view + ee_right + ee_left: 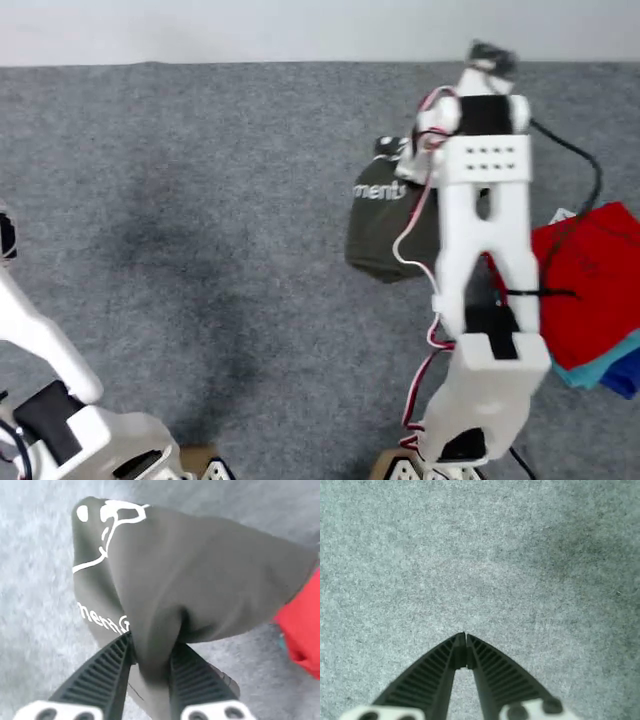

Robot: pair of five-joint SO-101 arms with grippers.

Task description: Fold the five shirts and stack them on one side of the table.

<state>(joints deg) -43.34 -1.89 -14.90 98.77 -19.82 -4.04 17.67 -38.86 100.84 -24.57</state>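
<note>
cloth bunches between the two fingers of the right gripper (152,642), which is clamped narrowly on a pinched fold of the dark shirt (200,570). the shirt carries white print and spreads out from the claw over the grey table (200,200). in the high view it sits at the far right part of the table, partly hidden under the white right arm (485,250), which stretches from the near edge toward the far side.

just right of the dark shirt lies a stack at the table's right edge. a folded red shirt (590,280) is on top, a teal shirt (590,375) shows under its near edge, and a blue shirt (625,380) peeks out at the near right corner of the pile.

the left arm (40,350) is at the near left corner. the left gripper (465,637) has its fingertips pressed together on nothing, over bare grey surface, well apart from the shirts.
</note>
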